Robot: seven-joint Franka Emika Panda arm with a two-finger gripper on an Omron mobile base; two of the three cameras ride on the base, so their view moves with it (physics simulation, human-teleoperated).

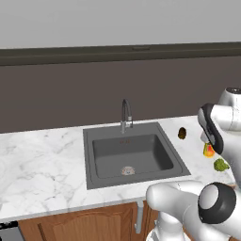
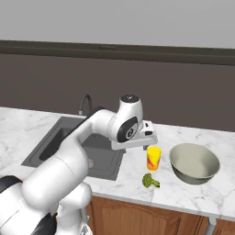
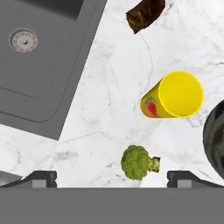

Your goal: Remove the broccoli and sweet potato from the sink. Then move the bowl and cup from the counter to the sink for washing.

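The broccoli [image 3: 138, 162] lies on the white marble counter [image 3: 113, 83] to the right of the sink [image 1: 132, 153], also seen as the broccoli [image 2: 149, 181]. My gripper [image 3: 112, 179] hangs open above the counter, with the broccoli just ahead, between its wide-apart fingertips [image 3: 41, 178], and nothing held. The yellow cup [image 3: 175, 96] stands beyond it, next to the grey-green bowl [image 2: 194, 163]. The dark brown sweet potato [image 1: 182, 133] rests on the counter near the sink's back right corner. The basin holds just its round drain [image 3: 23, 40].
A curved chrome faucet [image 1: 125, 113] rises behind the sink. A dark wall runs along the back of the counter. Brown cabinet doors [image 1: 94, 226] sit under the front edge. Bare marble stretches left of the sink.
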